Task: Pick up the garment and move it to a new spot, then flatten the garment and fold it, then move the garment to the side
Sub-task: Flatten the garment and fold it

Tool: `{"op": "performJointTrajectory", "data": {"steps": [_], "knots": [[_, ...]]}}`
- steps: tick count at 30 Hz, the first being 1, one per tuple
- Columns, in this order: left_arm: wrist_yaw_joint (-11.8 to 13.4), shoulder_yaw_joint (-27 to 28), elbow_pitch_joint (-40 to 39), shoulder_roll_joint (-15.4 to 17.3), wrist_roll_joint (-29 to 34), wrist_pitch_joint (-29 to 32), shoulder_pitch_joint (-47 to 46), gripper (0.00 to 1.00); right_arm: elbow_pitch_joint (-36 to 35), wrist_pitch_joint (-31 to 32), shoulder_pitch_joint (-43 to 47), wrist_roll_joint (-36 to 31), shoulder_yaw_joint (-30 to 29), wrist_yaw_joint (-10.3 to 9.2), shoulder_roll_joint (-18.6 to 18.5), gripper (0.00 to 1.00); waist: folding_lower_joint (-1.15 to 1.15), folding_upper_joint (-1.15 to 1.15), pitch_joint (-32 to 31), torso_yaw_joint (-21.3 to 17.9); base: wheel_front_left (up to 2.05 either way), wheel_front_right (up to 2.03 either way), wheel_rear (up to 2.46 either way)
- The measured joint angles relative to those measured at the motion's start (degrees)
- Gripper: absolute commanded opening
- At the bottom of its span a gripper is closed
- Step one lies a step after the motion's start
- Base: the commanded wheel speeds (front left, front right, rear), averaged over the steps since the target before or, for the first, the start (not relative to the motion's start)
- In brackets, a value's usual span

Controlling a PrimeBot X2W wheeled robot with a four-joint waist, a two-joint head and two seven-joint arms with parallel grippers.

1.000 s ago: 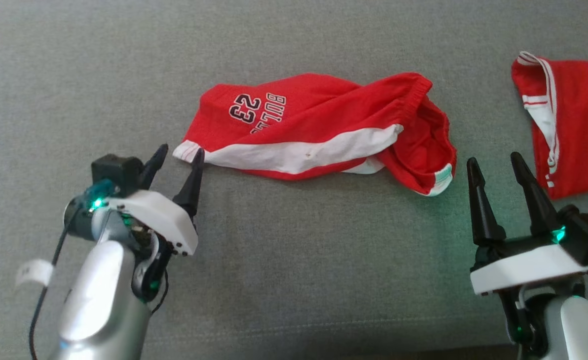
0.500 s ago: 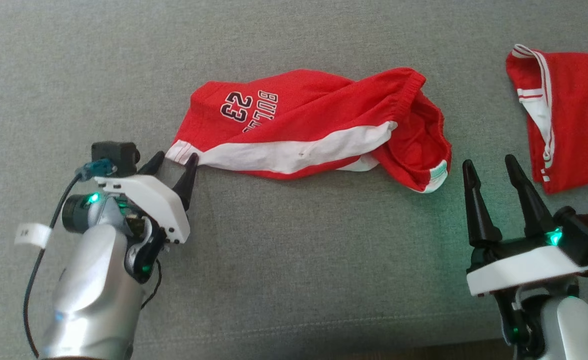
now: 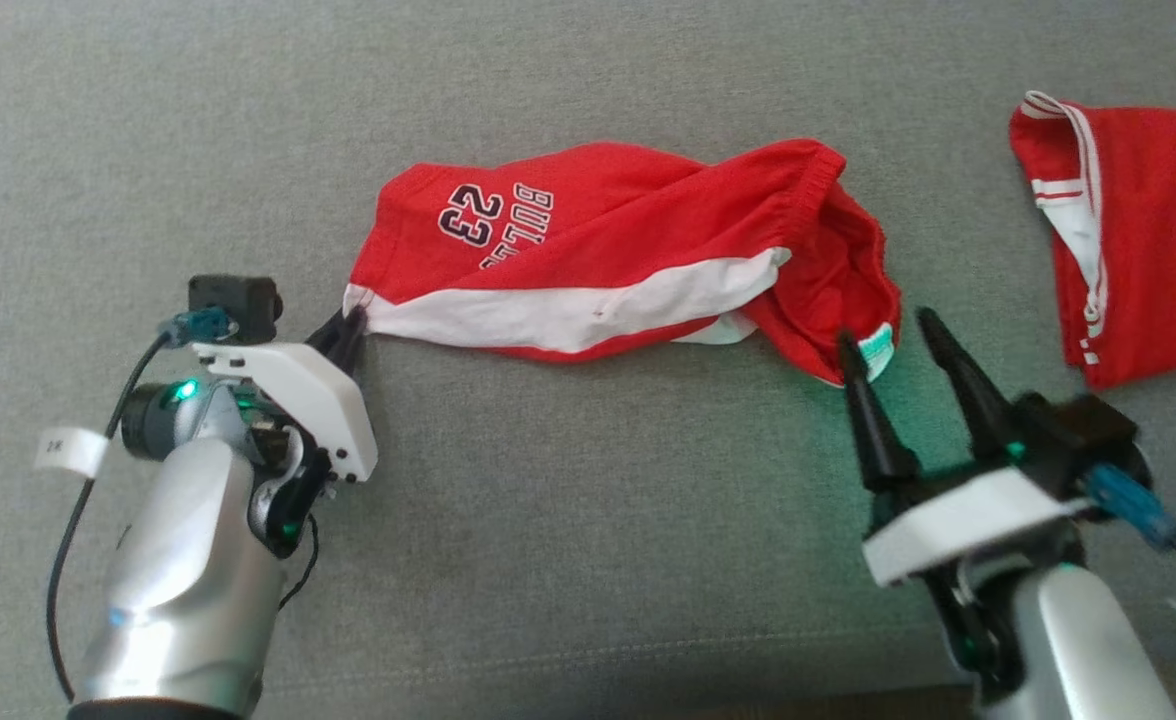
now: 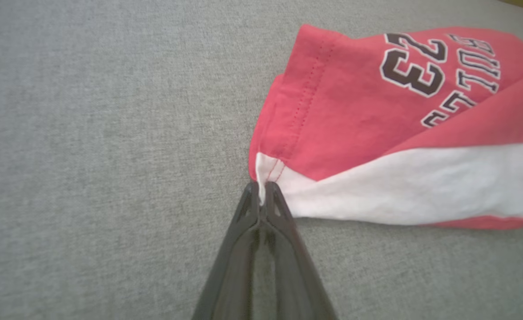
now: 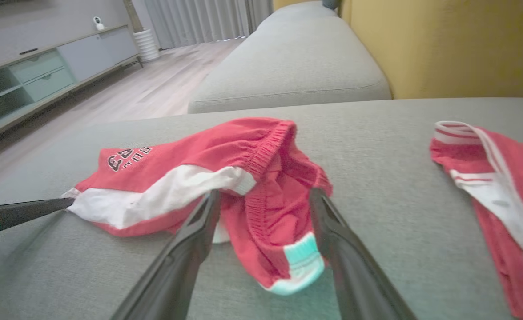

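Head view: the grey surface (image 3: 588, 560) is viewed from above, near edge lowermost. Left wrist view is taken close; right wrist view, low across it. The garment (image 3: 598, 250) is shared.

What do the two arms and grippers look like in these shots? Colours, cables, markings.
Both alike: left gripper and right gripper have two long, tapered black fingers on a white plate, with a black camera box, blue plug and green light. Forearms are glossy silver. The left forearm carries a black cable and a white paper tag.
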Motion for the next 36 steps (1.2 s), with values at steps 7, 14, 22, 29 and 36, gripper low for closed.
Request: {"op": "performJointTrajectory", "data": {"steps": [7, 14, 22, 29, 36], "knots": [[0.00, -1.35, -0.15, -0.38, 0.00, -1.01, -1.03, 0.00, 6.81, 0.59, -8.60, 2.54, 4.71, 0.00, -0.08, 1.00, 0.00, 0.00, 1.20, 1.51, 0.00, 0.00, 0.00], [-0.02, -3.02, -0.34, -0.97, 0.00, -1.78, -1.94, 0.00, 12.58, 4.20, -12.64, 4.10, 5.73, 0.00, -0.14, 1.00, 0.00, 0.00, 2.19, 3.24, 0.00, 0.00, 0.00], [-0.07, -3.92, -0.53, -0.86, -0.01, -2.35, -2.22, 0.00, 13.73, 6.90, -15.35, 4.16, 6.38, 0.00, -0.16, 1.00, 0.00, 0.00, 2.94, 3.44, 0.00, 0.00, 0.00], [-0.05, -4.52, -0.53, -0.65, -0.45, -2.59, -3.00, 0.00, 13.83, 7.04, -15.94, 4.99, 6.46, 0.00, -0.19, 0.00, 0.00, 0.00, 3.28, 3.52, 0.00, 0.00, 0.00], [0.09, -4.67, -1.16, -0.33, -0.49, -5.73, -2.92, 0.00, 11.89, 5.32, -15.94, 5.10, 5.45, 0.00, -0.20, 0.00, 0.00, 0.00, 3.16, 3.42, 0.00, 0.00, 0.00]]}}
